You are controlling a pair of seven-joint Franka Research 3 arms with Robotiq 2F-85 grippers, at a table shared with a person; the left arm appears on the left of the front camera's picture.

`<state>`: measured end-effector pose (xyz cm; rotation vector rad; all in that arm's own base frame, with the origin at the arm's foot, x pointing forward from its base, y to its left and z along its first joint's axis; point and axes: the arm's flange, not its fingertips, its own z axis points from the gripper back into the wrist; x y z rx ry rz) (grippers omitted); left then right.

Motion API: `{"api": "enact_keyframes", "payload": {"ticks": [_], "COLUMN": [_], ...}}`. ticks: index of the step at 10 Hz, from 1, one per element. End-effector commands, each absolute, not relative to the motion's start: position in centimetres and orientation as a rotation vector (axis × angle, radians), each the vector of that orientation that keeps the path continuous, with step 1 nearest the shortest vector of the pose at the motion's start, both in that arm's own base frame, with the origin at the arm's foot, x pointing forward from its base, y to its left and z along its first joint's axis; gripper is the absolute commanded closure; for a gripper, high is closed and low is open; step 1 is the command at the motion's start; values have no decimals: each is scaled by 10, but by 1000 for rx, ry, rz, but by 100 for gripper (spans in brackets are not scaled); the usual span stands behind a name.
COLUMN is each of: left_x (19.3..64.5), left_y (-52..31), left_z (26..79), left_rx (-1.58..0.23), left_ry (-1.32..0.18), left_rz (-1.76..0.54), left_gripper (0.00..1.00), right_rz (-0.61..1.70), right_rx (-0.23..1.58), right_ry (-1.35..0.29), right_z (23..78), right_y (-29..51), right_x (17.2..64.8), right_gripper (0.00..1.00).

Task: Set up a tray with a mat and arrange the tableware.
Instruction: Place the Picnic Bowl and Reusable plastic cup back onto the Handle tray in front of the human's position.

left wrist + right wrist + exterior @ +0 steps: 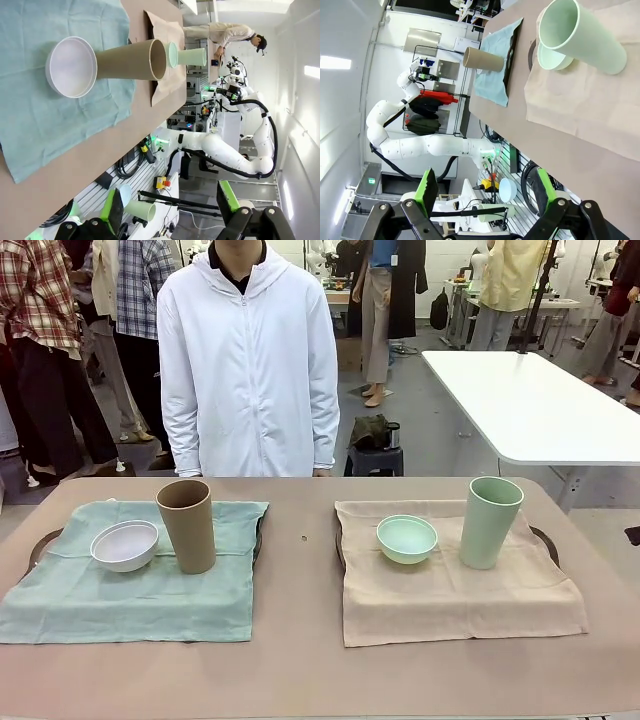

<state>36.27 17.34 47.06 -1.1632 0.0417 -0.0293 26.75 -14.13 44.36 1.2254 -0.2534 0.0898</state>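
Observation:
On the left, a teal mat (120,600) covers a dark tray (40,545). The small white bowl (125,545) (71,66) and the tall tan-brown cup (187,525) (130,60) stand on it side by side. On the right, a beige mat (450,595) lies over a second tray (545,540) and carries the mint-green bowl (407,538) (552,56) and the tall mint-green cup (488,522) (585,37). My left gripper (170,210) is open, well back from the teal mat. My right gripper (486,192) is also open, away from the beige mat, holding nothing.
A person in a white jacket (248,360) stands at the table's far edge, arms down. Bare brown tabletop (300,570) runs between the two mats and along the front. A white table (540,400) stands behind at the right.

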Motion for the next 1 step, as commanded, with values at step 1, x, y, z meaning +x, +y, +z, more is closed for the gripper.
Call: {"api": "enact_keyframes", "payload": {"ticks": [1], "left_x": [361], "left_y": [175], "left_z": [471], "left_rx": [-1177], "left_ry": [33], "left_rz": [-23], "left_gripper": [0], "right_rz": [91], "right_rx": [1231], "right_ry": [-259], "right_z": [443], "right_y": [-142], "right_x": [268], "right_gripper": [0]}}
